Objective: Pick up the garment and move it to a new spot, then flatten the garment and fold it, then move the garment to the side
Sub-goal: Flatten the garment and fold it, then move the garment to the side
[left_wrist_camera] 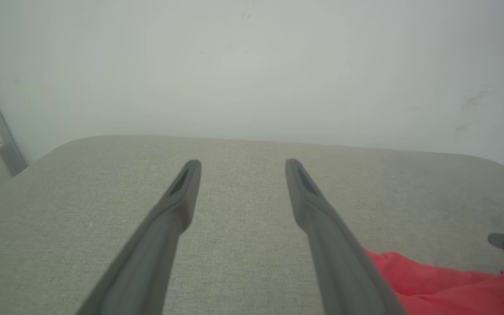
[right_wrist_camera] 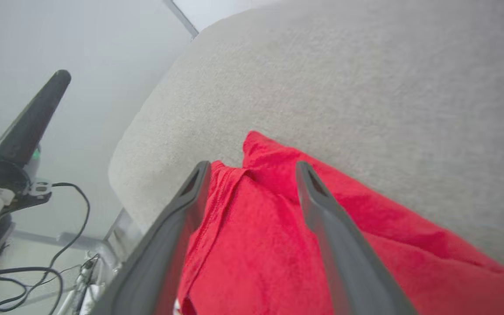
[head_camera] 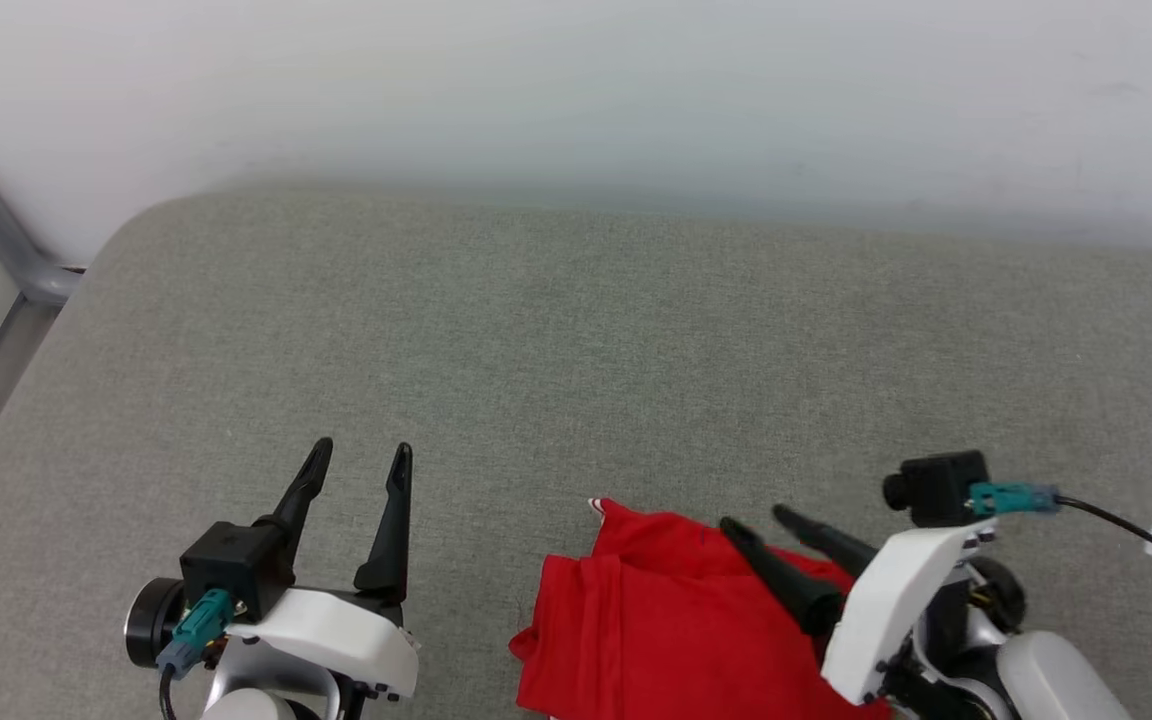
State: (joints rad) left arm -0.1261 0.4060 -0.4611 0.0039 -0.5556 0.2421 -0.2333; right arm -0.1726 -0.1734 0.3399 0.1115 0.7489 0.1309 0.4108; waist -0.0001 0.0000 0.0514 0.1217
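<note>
The garment [head_camera: 656,620] is a folded red bundle lying at the near edge of the grey table [head_camera: 576,350], right of centre, with a bit of white trim at its far corner. My right gripper [head_camera: 758,524] hovers over its right part, fingers open and spread, nothing between them; the right wrist view shows the red cloth [right_wrist_camera: 256,227] lying under and between the two fingers. My left gripper [head_camera: 361,455] stands open over bare table well left of the garment, apart from it. In the left wrist view, a red corner [left_wrist_camera: 444,284] shows at the lower right.
A white wall runs along the table's far side. A grey metal rail [head_camera: 6,240] stands past the table's rounded left corner. Beyond the near table edge the right wrist view shows cables [right_wrist_camera: 59,262] on the floor. The table's far and left parts are bare fabric.
</note>
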